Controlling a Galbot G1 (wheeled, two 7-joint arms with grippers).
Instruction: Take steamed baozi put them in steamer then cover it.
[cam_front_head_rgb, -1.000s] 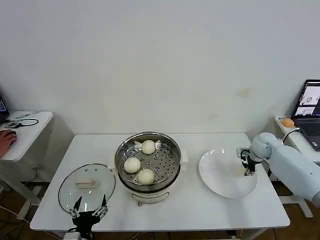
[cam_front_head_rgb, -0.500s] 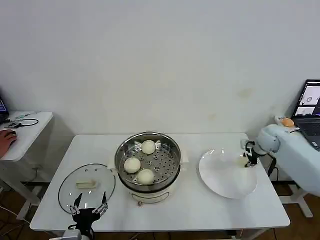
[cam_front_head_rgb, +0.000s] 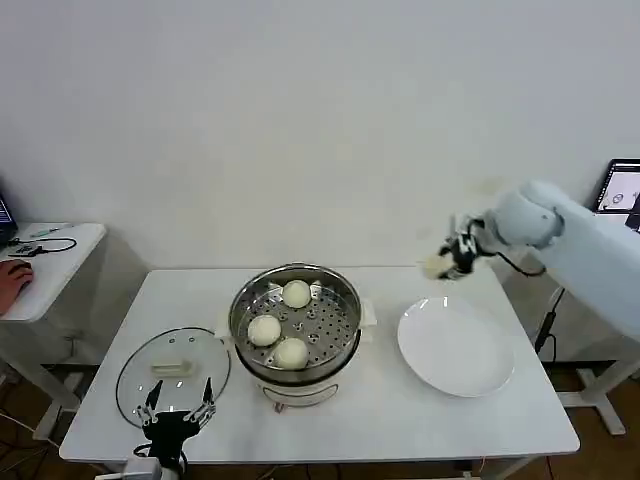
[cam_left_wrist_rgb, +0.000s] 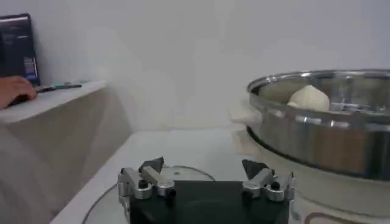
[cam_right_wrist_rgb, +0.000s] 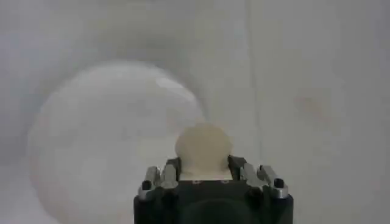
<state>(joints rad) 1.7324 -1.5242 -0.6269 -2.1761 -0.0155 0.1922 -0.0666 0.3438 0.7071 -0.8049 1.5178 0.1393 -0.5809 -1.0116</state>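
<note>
You've got the fourth steamed baozi (cam_right_wrist_rgb: 203, 148) pinched between the right gripper (cam_front_head_rgb: 452, 255) fingers, up in the air above the far edge of the white plate (cam_front_head_rgb: 456, 347), between plate and steamer (cam_front_head_rgb: 295, 322) but closer to the plate. Three more buns (cam_front_head_rgb: 264, 328) already sit on the steamer's perforated tray. Steamer stands mid-table (cam_front_head_rgb: 400, 410), uncovered. The cover (cam_front_head_rgb: 172, 373) lies flat on the table just beside the steamer, on the robot's left. Left gripper (cam_front_head_rgb: 177, 412) hangs well above the table at the near edge of the cover, fingers spread wide, holding nothing. From the left wrist view you see one bun over the steamer rim.
</note>
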